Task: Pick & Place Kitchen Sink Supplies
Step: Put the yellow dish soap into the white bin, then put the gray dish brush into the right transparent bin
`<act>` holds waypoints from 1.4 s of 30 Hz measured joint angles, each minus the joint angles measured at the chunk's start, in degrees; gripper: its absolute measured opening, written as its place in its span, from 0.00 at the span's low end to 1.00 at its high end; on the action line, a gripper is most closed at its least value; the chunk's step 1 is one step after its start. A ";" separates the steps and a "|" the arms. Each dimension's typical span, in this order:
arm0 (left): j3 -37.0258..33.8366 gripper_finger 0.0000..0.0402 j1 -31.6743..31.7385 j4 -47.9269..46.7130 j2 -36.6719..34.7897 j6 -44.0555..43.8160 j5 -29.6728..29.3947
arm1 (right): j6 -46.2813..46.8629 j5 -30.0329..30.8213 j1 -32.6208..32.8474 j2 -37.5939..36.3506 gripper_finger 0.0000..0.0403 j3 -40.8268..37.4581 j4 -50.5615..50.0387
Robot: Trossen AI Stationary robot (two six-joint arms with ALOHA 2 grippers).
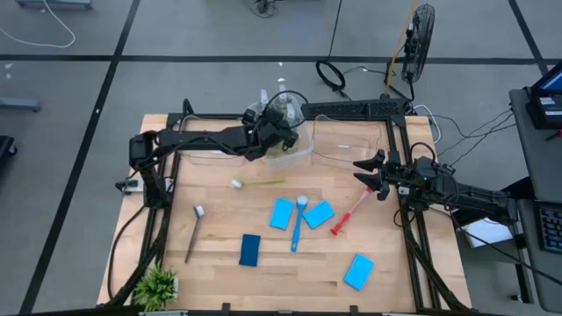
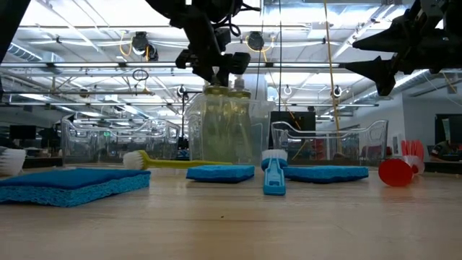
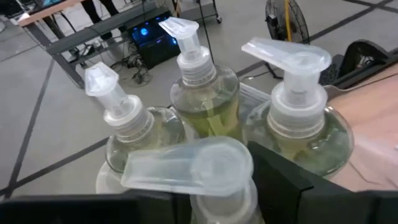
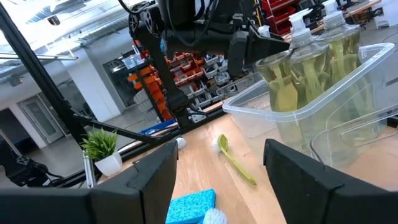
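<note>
A dark robot gripper [image 2: 220,76] hangs over the white pump tops of clear bottles of yellow-green liquid [image 2: 220,130], which stand inside a clear plastic bin [image 2: 189,126]. Flat blue rectangular sponges [image 2: 68,184] lie along the wooden table [image 2: 231,224]. A blue brush [image 2: 273,173] and red brush [image 2: 397,170] rest nearby.

No legible text, label, brand, number or sign anywhere. Pump bottles [image 3: 205,99] bare of labels on visible sides. Sponges [image 1: 282,213] plain blue, unmarked. Clear bin [image 4: 323,93] without marking. Distant room shelving and screens too far off to read.
</note>
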 joint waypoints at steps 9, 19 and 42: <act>0.00 0.59 0.03 -1.40 -0.07 0.00 0.12 | 0.00 0.00 0.00 0.00 0.56 0.00 0.02; -0.07 0.79 -0.76 -1.34 -2.60 3.57 0.79 | 0.00 -0.20 -0.01 0.00 0.56 0.00 0.07; -0.02 0.90 -8.87 -3.50 -15.15 10.11 0.37 | 0.00 -0.22 0.00 0.02 0.56 0.00 0.23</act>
